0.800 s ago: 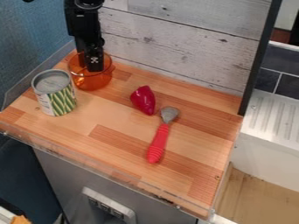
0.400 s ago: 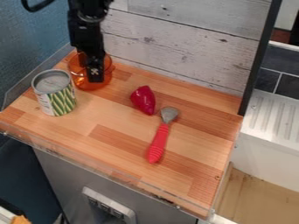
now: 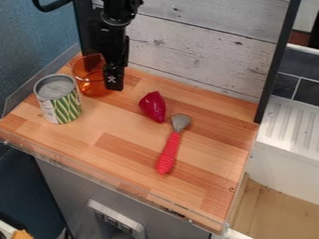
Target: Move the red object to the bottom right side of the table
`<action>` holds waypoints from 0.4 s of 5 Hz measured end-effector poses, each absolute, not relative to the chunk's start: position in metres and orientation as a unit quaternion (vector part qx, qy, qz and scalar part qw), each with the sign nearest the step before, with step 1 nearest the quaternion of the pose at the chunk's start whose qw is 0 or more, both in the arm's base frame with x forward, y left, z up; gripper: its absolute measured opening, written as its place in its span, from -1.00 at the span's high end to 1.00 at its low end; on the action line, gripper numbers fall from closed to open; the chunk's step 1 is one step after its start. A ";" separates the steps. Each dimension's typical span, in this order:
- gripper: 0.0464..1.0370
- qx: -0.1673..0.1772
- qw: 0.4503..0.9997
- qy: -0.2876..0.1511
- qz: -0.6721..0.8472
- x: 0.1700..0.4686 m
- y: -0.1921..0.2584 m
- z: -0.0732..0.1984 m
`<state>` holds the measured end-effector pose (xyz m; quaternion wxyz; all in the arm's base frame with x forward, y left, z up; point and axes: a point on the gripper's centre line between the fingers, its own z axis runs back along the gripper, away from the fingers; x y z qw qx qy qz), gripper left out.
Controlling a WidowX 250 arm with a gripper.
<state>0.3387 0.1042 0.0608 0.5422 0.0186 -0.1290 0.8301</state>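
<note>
My black gripper hangs over the upper left of the wooden table, in front of the right part of an orange transparent pot. It is up and to the left of the dark red, pepper-shaped object, which lies near the table's middle and is apart from it. Just below and to the right of that object lies a spoon-like utensil with a red ribbed handle and a grey head, the head at the top.
The orange transparent pot stands at the back left, with an open-looking tin can in front of it. A wood-plank wall bounds the back, and a clear low edge runs along the front.
My gripper has moved right and somewhat down in the view, from over the pot to its right side. The red objects, can and pot have stayed where they were.
</note>
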 end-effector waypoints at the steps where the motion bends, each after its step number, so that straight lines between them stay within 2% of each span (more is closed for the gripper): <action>1: -0.93 0.036 0.598 -0.133 0.790 0.336 0.089 0.055; 2: -0.93 0.051 0.643 -0.147 0.750 0.339 0.074 0.054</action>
